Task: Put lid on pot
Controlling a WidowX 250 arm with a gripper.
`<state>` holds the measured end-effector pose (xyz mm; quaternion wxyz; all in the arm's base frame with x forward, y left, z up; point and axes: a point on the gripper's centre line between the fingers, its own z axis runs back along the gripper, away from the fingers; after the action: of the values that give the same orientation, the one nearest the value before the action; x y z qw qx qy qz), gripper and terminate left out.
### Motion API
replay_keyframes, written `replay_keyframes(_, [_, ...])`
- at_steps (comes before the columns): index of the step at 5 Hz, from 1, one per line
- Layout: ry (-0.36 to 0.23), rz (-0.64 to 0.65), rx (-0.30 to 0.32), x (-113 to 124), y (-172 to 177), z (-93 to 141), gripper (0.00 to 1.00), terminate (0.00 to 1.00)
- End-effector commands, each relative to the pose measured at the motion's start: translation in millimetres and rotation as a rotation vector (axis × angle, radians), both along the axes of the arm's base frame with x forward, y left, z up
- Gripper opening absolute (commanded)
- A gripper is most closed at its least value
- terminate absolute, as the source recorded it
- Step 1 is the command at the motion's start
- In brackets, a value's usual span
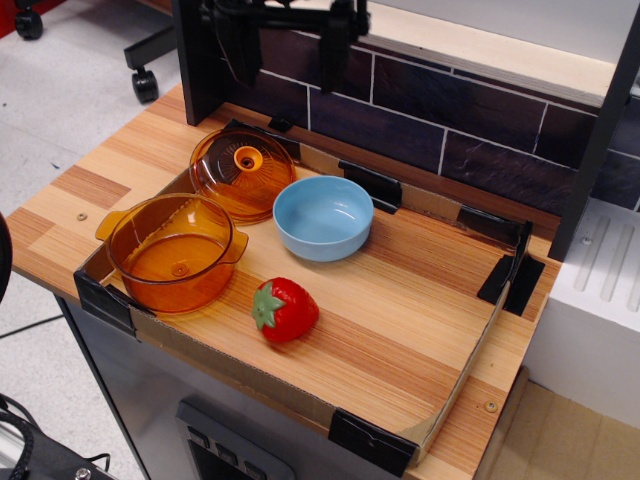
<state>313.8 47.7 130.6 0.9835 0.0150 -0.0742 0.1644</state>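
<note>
Observation.image view: wooden table (400, 300) carries the ribbed, domed amber lid (243, 173), lying knob-up directly below the gripper (288, 55), which hangs well above it with its two dark fingers spread wide and empty. Transparent amber pot (175, 250), round with two small side handles, sits just in front of the lid and stands open; smooth light blue bowl (323, 217) is just right of the lid, red strawberry (285, 309) further forward, nothing between lid and pot.

Single fixed view, set high at the front-right of the wooden table (400, 300) and angled down and leftward toward the tiled back wall (450, 135). Mid-range framing takes in the whole tabletop, floor at left; upper edge crops the scene.
</note>
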Motion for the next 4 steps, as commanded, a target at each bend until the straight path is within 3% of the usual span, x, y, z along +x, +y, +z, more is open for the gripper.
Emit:
replay_keyframes(1, [-0.073, 0.036, 0.129, 10, 17, -8, 1.00, 0.00])
replay_keyframes(4, [-0.036, 0.062, 0.220, 16, 23, -60, 1.00, 0.00])
